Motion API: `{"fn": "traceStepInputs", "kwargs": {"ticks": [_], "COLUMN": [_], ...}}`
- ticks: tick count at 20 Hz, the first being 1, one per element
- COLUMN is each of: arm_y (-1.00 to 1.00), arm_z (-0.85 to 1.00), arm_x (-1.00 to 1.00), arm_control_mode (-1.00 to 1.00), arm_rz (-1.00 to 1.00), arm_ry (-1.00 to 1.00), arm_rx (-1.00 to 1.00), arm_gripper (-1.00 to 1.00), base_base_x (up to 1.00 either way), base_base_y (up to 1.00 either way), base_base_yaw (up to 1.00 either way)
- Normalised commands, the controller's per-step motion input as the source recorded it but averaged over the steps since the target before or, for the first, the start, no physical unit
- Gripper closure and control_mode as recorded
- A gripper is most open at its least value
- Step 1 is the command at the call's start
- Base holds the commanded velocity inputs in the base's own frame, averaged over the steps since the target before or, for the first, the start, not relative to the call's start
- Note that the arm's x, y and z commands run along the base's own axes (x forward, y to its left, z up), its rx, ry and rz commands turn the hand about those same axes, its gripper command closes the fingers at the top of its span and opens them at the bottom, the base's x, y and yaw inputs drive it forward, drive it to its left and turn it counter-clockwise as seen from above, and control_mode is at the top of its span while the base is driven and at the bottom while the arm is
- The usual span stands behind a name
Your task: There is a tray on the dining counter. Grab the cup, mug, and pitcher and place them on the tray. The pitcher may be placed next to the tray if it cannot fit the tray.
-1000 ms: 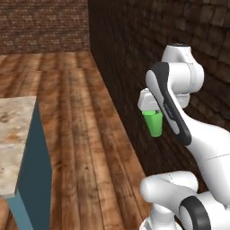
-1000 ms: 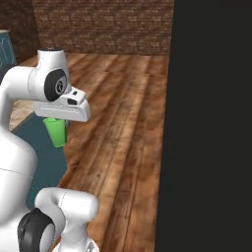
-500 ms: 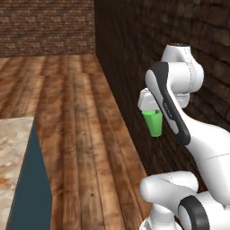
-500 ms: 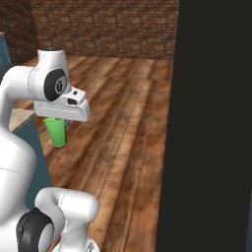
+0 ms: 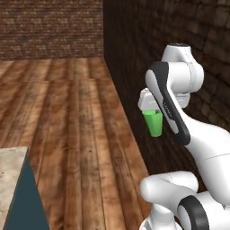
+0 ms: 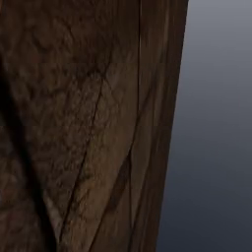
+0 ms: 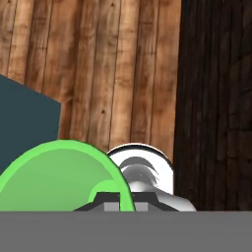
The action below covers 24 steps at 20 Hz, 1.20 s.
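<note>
Green cup (image 5: 154, 123) clamped in the end effector (image 5: 151, 111), hanging above wooden plank floor (image 5: 81, 121). Dark brick wall (image 5: 148, 40) close beside. Marble tabletop (image 5: 10, 179) corner with teal side lower left. No legible writing.

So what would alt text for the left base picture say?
A white robot arm's gripper holds a green cup in the air beside a dark brick wall, above a wooden plank floor.
</note>
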Motion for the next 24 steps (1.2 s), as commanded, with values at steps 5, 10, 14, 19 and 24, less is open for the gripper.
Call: {"fn": "traceStepInputs", "kwargs": {"ticks": [5, 10, 14, 19, 24], "arm_y": [0.0, 0.0, 0.0, 0.0, 0.0], "arm_z": [0.0, 0.0, 0.0, 0.0, 0.0], "arm_x": [0.0, 0.0, 0.0, 0.0, 0.0], "arm_control_mode": [1.0, 1.0, 1.0, 1.0, 1.0], "arm_rz": [0.0, 0.0, 0.0, 0.0, 0.0], "arm_ry": [0.0, 0.0, 0.0, 0.0, 0.0], "arm_rx": [0.0, 0.0, 0.0, 0.0, 0.0], "arm_gripper": [1.0, 1.0, 1.0, 1.0, 1.0], "base_base_x": [1.0, 1.0, 1.0, 1.0, 1.0], "base_base_y": [-0.32, -0.29, -0.28, -0.3, -0.42], "base_base_yaw": [0.12, 0.14, 0.15, 0.18, 0.29]}}
